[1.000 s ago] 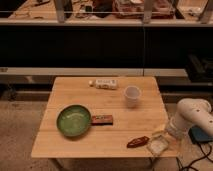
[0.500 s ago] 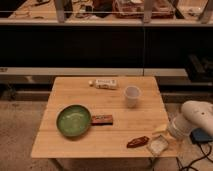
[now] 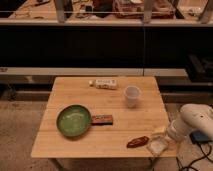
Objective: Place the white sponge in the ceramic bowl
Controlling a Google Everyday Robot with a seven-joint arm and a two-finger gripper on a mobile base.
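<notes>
Fingers (image 3: 164, 140) at white sponge (image 3: 155, 146), table (image 3: 125, 122) corner, ceramic bowl (image 3: 73, 120) apart

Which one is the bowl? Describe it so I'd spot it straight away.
On the wooden table, look at the front left, far from the gripper at the front right corner. The bowl is the only round green dish, next to a small flat bar.

Tool (image 3: 162, 143) blurred at table (image 3: 105, 146) corner; arm (image 3: 197, 120) cropped right

You see a table (image 3: 75, 95) with a lying bottle (image 3: 105, 83), a cup (image 3: 132, 95), a bar (image 3: 102, 119), and a brown packet (image 3: 137, 142) beside the gripper (image 3: 161, 144), front right.
</notes>
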